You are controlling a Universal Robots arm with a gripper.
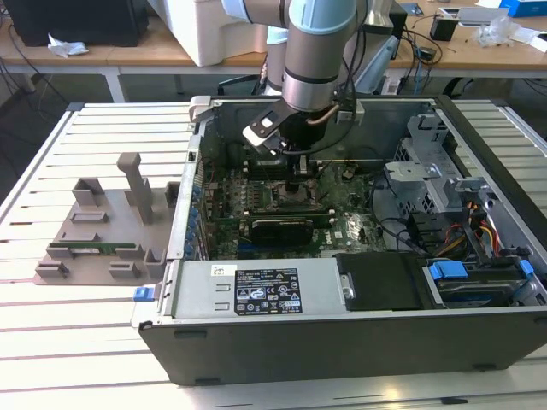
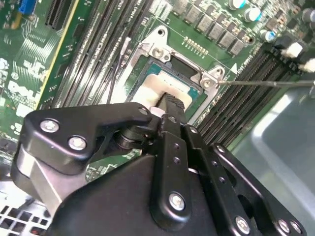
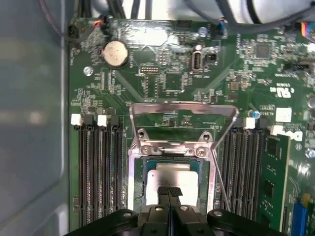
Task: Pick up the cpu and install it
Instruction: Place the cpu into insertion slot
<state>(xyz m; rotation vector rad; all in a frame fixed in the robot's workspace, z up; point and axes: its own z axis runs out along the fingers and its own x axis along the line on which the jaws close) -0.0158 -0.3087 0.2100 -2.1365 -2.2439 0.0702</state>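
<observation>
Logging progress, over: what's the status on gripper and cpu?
Status: gripper shut, tips right over cpu. The cpu lies within the socket. The retention frame stands open, off the chip.

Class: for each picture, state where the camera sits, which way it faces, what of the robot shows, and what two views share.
Exterior view: off the arm, looking down into the open computer case; arm and gripper show.
First wrist view: on the arm, facing the motherboard squarely; gripper tips show.
Second wrist view: on the arm, looking obliquely past the gripper's black body.
Shared: both wrist views show the cpu at the gripper's tips.
</observation>
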